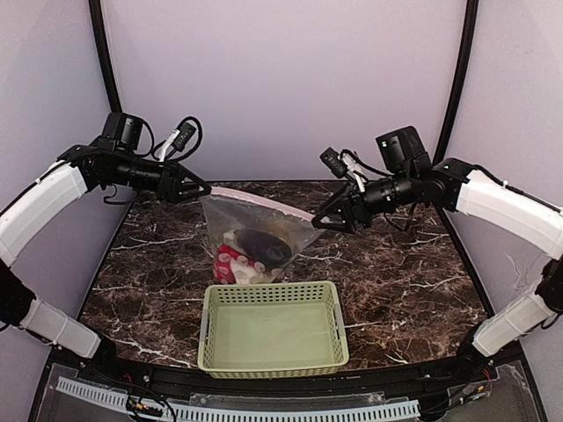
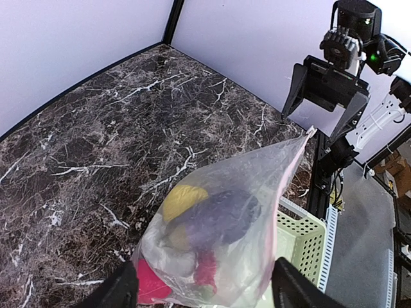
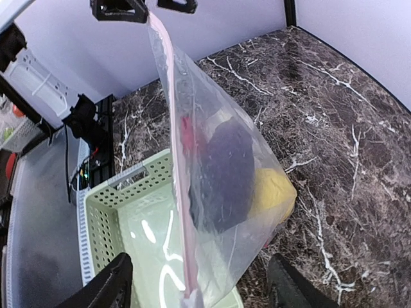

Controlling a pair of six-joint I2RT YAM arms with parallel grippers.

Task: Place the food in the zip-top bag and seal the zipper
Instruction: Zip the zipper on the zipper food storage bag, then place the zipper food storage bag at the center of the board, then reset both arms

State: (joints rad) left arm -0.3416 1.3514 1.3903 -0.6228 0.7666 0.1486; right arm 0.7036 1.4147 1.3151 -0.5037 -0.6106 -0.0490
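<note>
The clear zip-top bag [image 1: 255, 233] stands upright on the marble table behind the basket, with its pinkish zipper [image 1: 259, 200] stretched between my two grippers. Inside it are the purple eggplant [image 2: 221, 218], a yellow pepper [image 2: 183, 197], red pieces [image 2: 151, 282] and a white piece [image 2: 170, 260]. My left gripper [image 1: 204, 189] is at the zipper's left end and my right gripper [image 1: 318, 220] at its right end. In both wrist views the jaws stand wide apart, with the strip between them. The small white slider [image 3: 192, 300] sits between my right fingers.
The pale green perforated basket [image 1: 268, 291] stands in front of the bag; I see no food in it. It also shows in the left wrist view [image 2: 302, 244] and the right wrist view [image 3: 122, 192]. A black frame and cable tray run along the near table edge [image 1: 264, 409].
</note>
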